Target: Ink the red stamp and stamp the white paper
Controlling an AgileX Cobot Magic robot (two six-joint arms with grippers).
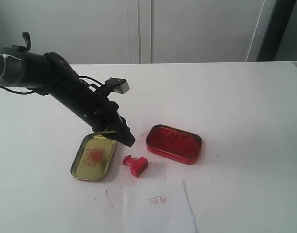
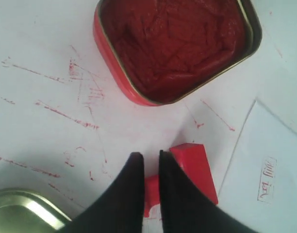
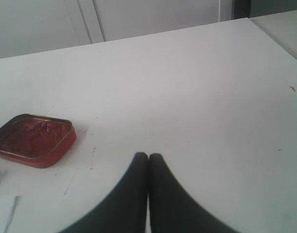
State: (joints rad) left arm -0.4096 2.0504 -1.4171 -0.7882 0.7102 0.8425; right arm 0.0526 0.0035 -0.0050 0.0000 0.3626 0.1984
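Lying on its side on the surface (image 1: pixel 245 97), the stamp (image 1: pixel 137 165) sits just beside the tin (image 1: pixel 174 143), between it and the lid (image 1: pixel 92 156). The left fingers (image 2: pixel 136 167) hang over the stamp's handle, slightly apart, gripping nothing. The paper (image 1: pixel 160 208) lies flat near the tin, one corner by the stamp. The right fingers (image 3: pixel 139 167), well apart from the tin, are pressed together.
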